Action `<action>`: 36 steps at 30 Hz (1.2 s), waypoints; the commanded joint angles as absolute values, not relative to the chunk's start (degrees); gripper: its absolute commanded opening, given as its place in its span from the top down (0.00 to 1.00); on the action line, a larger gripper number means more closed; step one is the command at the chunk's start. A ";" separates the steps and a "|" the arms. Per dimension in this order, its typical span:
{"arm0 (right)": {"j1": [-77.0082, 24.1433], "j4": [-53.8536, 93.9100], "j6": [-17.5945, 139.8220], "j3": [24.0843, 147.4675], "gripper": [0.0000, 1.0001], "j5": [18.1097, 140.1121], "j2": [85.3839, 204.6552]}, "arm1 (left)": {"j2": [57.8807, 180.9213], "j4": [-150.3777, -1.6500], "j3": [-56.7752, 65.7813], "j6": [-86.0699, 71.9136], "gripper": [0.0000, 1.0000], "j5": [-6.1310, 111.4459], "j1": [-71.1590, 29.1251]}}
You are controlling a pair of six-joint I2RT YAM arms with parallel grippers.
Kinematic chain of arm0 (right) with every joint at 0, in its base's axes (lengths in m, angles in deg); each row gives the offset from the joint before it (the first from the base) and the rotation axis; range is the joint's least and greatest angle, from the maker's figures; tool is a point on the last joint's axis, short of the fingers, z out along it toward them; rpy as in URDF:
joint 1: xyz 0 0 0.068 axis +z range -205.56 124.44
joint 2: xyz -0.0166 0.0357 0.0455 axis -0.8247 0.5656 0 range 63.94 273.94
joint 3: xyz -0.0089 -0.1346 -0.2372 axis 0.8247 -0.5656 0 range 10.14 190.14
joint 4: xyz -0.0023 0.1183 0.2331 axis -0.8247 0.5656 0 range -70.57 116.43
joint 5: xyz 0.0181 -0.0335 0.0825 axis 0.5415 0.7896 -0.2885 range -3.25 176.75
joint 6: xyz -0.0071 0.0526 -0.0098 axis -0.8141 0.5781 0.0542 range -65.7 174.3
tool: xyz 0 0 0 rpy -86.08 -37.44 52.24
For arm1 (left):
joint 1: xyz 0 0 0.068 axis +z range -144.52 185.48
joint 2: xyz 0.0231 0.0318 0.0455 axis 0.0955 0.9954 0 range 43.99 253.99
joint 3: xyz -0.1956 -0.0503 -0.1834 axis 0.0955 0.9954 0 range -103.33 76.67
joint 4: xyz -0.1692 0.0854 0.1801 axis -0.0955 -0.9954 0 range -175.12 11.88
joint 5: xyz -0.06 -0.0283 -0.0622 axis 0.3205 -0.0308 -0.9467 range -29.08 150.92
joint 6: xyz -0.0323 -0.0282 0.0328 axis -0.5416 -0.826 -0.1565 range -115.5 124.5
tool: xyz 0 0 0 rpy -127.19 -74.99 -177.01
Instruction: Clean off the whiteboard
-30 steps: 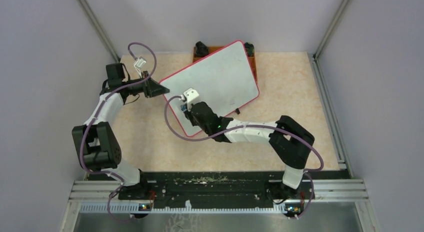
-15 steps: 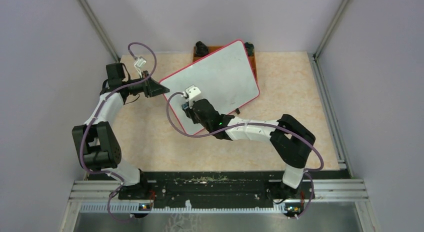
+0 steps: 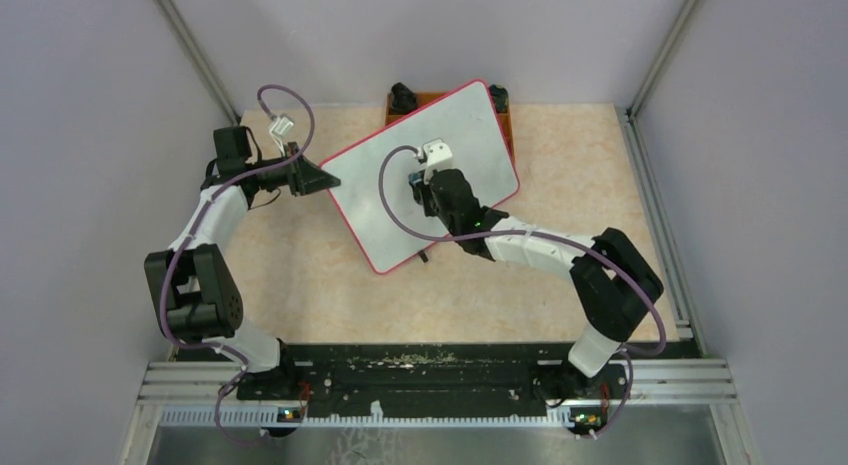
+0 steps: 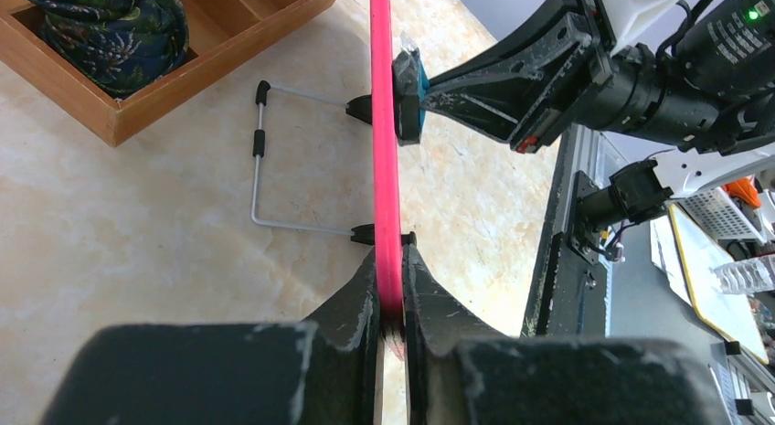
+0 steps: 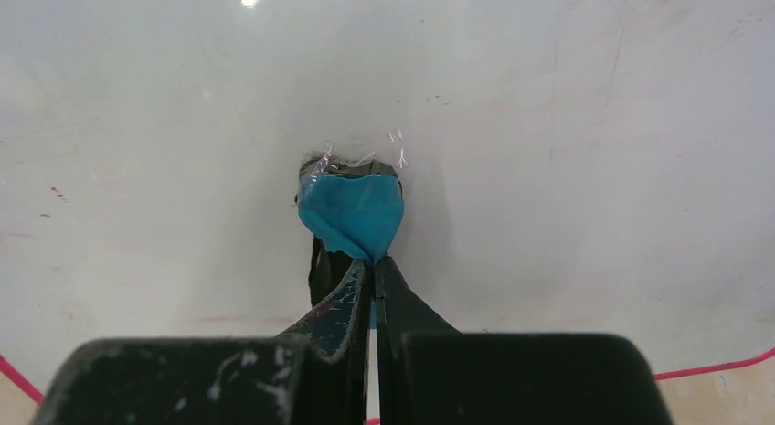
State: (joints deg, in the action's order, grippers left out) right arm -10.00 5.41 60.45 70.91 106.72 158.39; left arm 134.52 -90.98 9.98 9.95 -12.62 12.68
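Note:
The whiteboard (image 3: pixel 440 155) is white with a thin red rim and leans tilted at the back middle of the table. Its face (image 5: pixel 548 123) looks mostly clean, with only faint red smudges. My left gripper (image 3: pixel 325 178) is shut on the board's left red rim (image 4: pixel 384 151). My right gripper (image 5: pixel 372 260) is shut on a small blue eraser (image 5: pixel 352 210) and presses it against the board's face; it also shows edge-on in the left wrist view (image 4: pixel 409 87). In the top view the right gripper (image 3: pixel 418 183) is over the board's middle.
A brown wooden tray (image 3: pixel 505 120) stands behind the board; in the left wrist view the tray (image 4: pixel 155 105) holds a dark patterned cloth bundle (image 4: pixel 110 27). The board's wire stand (image 4: pixel 260 169) rests on the beige tabletop. Grey walls close in on three sides.
My right gripper has swept the blue eraser up and to the right across the board, from its lower left part to its middle. The left gripper has kept hold of the rim.

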 commanded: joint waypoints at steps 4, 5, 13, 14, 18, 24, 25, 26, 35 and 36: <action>-0.90 5.11 60.30 80.29 1.00 106.45 163.60 | 133.73 -91.13 9.05 14.62 1.00 -13.39 11.85; 0.73 5.42 60.28 81.95 1.00 106.19 164.78 | 133.73 -91.13 9.08 14.60 1.00 -13.44 11.85; 5.00 7.42 58.64 90.59 1.00 106.16 171.00 | 133.39 -91.30 9.35 14.89 1.00 -13.20 11.79; 5.04 7.24 58.59 90.43 1.00 106.57 171.07 | 133.38 -91.30 9.35 14.95 1.00 -13.13 11.87; 3.87 9.19 57.51 90.61 1.00 109.36 171.66 | 133.55 -91.30 9.27 14.98 1.00 -13.26 11.81; -2.72 8.90 58.88 84.00 1.00 109.99 166.67 | 133.56 -91.30 9.28 15.11 1.00 -13.11 11.83; -4.21 8.89 59.24 82.66 1.00 109.90 165.22 | 133.56 -91.35 9.32 15.10 1.00 -13.09 11.86; -6.25 9.00 59.53 81.32 1.00 109.72 163.63 | 133.56 -91.31 9.27 15.07 1.00 -13.15 11.86; -17.94 18.98 60.91 73.80 1.00 110.41 146.46 | 134.00 -91.39 9.08 15.14 1.00 -12.77 11.75; -19.55 22.06 61.98 73.85 1.00 110.32 144.50 | 134.00 -91.45 9.08 15.20 1.00 -12.47 11.80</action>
State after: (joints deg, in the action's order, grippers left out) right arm -16.47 15.36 59.99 74.06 108.55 153.98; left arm 134.52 -91.50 9.93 10.57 -12.66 12.84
